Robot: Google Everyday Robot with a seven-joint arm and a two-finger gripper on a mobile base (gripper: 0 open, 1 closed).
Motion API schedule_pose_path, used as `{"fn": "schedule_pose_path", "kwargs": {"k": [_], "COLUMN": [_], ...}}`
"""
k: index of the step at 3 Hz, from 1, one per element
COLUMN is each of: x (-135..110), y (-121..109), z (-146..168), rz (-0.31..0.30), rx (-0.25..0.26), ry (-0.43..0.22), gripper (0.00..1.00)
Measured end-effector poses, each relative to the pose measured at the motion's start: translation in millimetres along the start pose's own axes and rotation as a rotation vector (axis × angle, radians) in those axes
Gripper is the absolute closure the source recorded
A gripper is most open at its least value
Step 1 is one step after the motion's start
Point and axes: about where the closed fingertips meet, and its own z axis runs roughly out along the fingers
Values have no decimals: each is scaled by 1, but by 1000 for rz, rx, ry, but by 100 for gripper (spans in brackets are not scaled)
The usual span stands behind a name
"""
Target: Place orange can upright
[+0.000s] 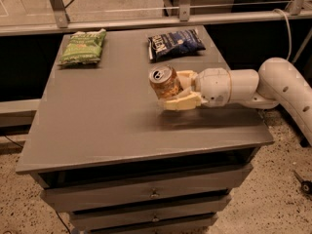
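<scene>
Placement looks nearly done: your gripper (171, 89), just in front of the blue chip bag (175, 44), has the orange can (164, 81) top-up between its jaws; you're now releasing it.

Taken from the middle of the table (97, 126), the gripper (171, 89), opening around the orange can (164, 81), sits at 3 o'clock, and its white arm (253, 84) bars the right edge. A green bag (83, 47) lies at 11 o'clock and a blue bag (175, 43) at 1 o'clock, with an open lane between them. A rail (122, 24) walls the 12 o'clock side. From 5 round to 10 o'clock the top lies bare.
</scene>
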Motion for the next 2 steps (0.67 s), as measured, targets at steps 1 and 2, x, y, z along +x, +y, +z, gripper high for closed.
{"fn": "schedule_pose_path", "kwargs": {"k": [1, 2], "x": [7, 21], "y": [1, 6], "z": [-1, -3], "rz": [17, 45], "rx": [-7, -10], "ry": [7, 9], "gripper": [51, 28]}}
